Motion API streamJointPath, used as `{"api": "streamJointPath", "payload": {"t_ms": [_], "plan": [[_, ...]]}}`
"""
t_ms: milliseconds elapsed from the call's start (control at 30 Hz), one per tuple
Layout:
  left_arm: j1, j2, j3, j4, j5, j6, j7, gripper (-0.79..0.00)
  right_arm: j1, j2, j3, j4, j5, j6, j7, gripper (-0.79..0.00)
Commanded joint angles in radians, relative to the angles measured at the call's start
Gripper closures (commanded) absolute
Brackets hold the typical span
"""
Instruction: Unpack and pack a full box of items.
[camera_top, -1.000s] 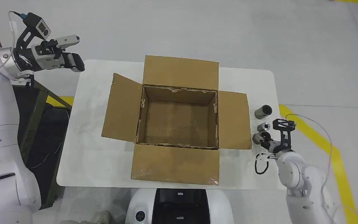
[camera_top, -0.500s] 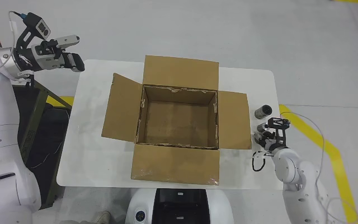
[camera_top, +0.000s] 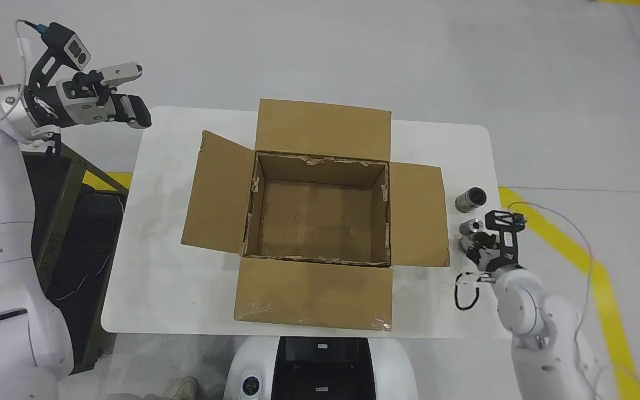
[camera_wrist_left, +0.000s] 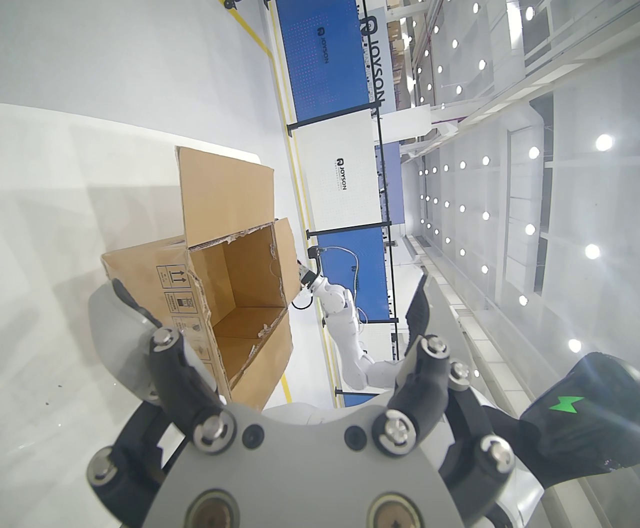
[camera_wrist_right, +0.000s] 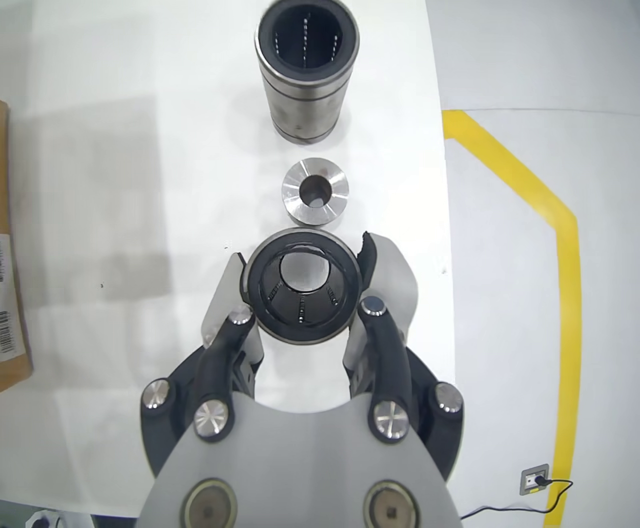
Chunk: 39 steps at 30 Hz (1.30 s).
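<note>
Cardboard box (camera_top: 317, 222) open, flaps out, centre of white table (camera_top: 160, 290). Right gripper (camera_wrist_right: 302, 272) at box's 3 o'clock, clamped around black-lined bearing (camera_wrist_right: 300, 312). Left gripper (camera_top: 138, 93) at 10 o'clock, past table corner, fingers spread, holding nothing.

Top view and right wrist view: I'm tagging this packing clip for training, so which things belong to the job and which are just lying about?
Job in hand:
- open cardboard box, nothing inside
- tall bearing and steel bushing, on the table beside the box
- third bearing, gripped by the right end effector

Lying about:
- yellow floor tape
- floor socket with its cable
</note>
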<state>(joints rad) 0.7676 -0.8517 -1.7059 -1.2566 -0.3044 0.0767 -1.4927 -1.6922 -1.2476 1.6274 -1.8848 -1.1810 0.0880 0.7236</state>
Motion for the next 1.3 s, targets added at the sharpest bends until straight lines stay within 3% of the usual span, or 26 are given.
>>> {"api": "streamJointPath", "payload": {"t_ms": [0, 300, 633, 1267], "plan": [[0.0, 0.0, 0.0, 0.0, 0.0, 0.0, 0.0, -0.785, -0.023, 0.001, 0.01, -0.04, 0.005, -0.001, -0.002, 0.0], [0.0, 0.0, 0.0, 0.0, 0.0, 0.0, 0.0, -0.785, -0.082, 0.003, 0.054, -0.16, 0.031, -0.009, -0.009, 0.0], [0.0, 0.0, 0.0, 0.0, 0.0, 0.0, 0.0, -0.785, -0.074, 0.002, 0.059, -0.243, 0.044, 0.005, -0.057, 0.0], [0.0, 0.0, 0.0, 0.0, 0.0, 0.0, 0.0, -0.785, 0.028, -0.002, -0.082, -0.397, 0.044, -0.049, -0.112, 0.0]]}}
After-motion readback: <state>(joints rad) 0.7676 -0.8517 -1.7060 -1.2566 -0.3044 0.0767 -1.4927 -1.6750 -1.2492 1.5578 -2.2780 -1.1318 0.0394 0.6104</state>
